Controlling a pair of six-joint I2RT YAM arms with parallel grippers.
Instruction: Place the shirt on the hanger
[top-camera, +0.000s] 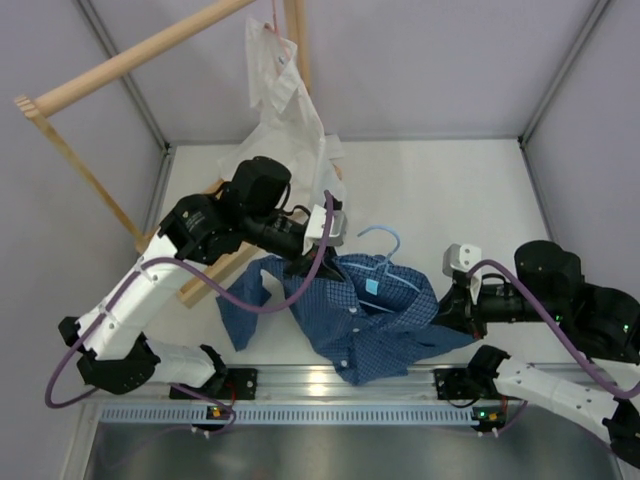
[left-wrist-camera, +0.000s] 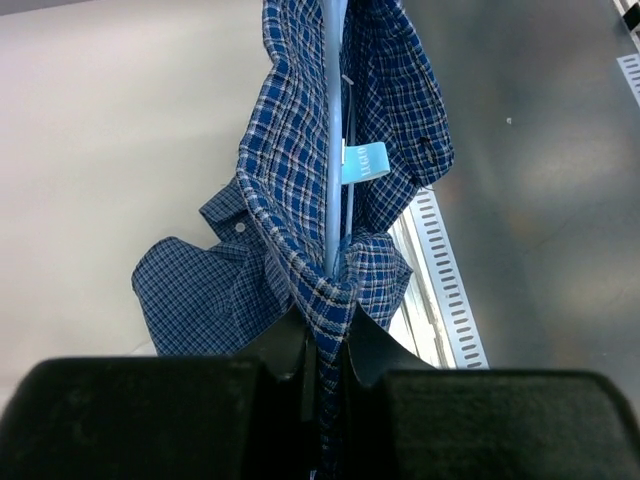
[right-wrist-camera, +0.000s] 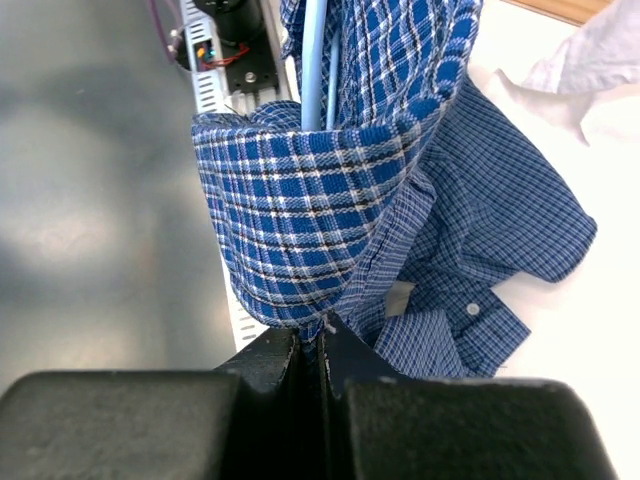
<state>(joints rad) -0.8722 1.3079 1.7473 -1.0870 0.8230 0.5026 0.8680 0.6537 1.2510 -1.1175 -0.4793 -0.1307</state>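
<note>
white table (top-camera: 450, 190), grey walls (top-camera: 420, 60) | wooden rack (top-camera: 130, 57) back-left | shirt (top-camera: 375, 325) around hanger (left-wrist-camera: 332, 150)

Top view: checked shirt (top-camera: 365, 318) strung between both claws, hanger (top-camera: 390, 255) inside it.
The shirt hangs crumpled over the white desk (top-camera: 460, 190), close to the front rail (top-camera: 330, 378). The light-blue hook of the hanger pokes out past the collar. The left claw (top-camera: 305, 263) meets the cloth at its upper-left edge, the right claw (top-camera: 445, 306) at its right edge. A white shirt (top-camera: 285, 100) hangs from the wooden rack (top-camera: 130, 60), back left.
</note>
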